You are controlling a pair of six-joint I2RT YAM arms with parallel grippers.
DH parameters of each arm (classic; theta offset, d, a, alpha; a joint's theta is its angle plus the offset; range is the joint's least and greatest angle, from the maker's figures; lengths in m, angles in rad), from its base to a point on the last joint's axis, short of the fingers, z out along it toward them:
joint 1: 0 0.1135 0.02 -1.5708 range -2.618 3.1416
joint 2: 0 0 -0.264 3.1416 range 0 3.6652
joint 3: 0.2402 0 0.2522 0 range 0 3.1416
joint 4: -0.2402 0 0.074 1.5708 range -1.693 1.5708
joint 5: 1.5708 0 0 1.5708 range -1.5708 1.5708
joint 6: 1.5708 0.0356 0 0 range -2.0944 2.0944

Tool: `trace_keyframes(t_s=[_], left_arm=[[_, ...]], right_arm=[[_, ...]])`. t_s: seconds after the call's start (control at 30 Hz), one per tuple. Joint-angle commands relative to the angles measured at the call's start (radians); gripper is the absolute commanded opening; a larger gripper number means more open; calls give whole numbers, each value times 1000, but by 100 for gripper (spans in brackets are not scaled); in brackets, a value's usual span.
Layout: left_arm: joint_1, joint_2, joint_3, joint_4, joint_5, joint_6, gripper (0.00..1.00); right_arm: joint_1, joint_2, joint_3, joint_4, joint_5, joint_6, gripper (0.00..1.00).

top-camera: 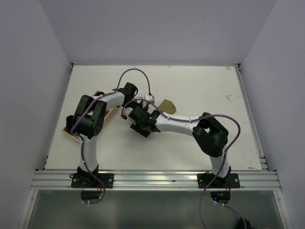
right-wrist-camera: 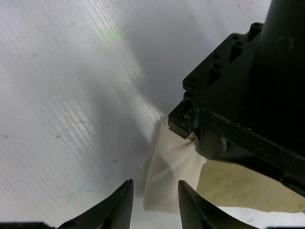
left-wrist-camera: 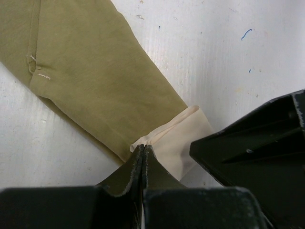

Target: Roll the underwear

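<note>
The underwear (left-wrist-camera: 90, 81) lies flat on the white table, olive-khaki with a cream-beige end flap (left-wrist-camera: 178, 143). In the top view only its olive corner (top-camera: 167, 106) shows beyond the arms. My left gripper (left-wrist-camera: 143, 149) is shut, its tips pinching the puckered edge of the cream flap (right-wrist-camera: 174, 171); from the right wrist view it is the black body (right-wrist-camera: 238, 109) over the cloth. My right gripper (right-wrist-camera: 155, 193) is open, low over the table. The flap's free edge lies just ahead of and between its fingers (right-wrist-camera: 121, 205). Both grippers meet mid-table (top-camera: 145, 114).
A tan wooden tray (top-camera: 70, 131) sits at the table's left edge under the left arm's elbow. Purple cables loop over both arms. The right gripper's black body (left-wrist-camera: 257, 148) sits close beside the left gripper's tips. White walls enclose the table.
</note>
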Motion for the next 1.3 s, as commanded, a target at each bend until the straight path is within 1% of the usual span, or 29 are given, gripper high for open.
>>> trace_keyframes(t_s=[0.0, 0.2, 0.57, 0.83, 1.0, 1.1, 1.27], left_arm=[[-2, 6, 15, -1, 4, 7, 0], [-5, 15, 17, -4, 1, 5, 0], [-19, 29, 22, -16, -22, 8, 0], [-21, 32, 22, -21, -26, 11, 0], [-21, 20, 14, -16, -13, 11, 0], [-21, 3, -3, -19, 1, 22, 3], [-21, -8, -24, -21, -14, 24, 3]], right_arm=[[2, 22, 44, -36, 65, -26, 46], [3, 62, 65, -48, 100, -40, 47], [8, 69, 73, -43, 100, -57, 47], [8, 104, 100, -49, 91, -57, 47], [8, 137, 105, -60, 103, -29, 44], [6, 147, 94, -65, 132, -18, 41], [2, 151, 97, -73, 164, -17, 41]])
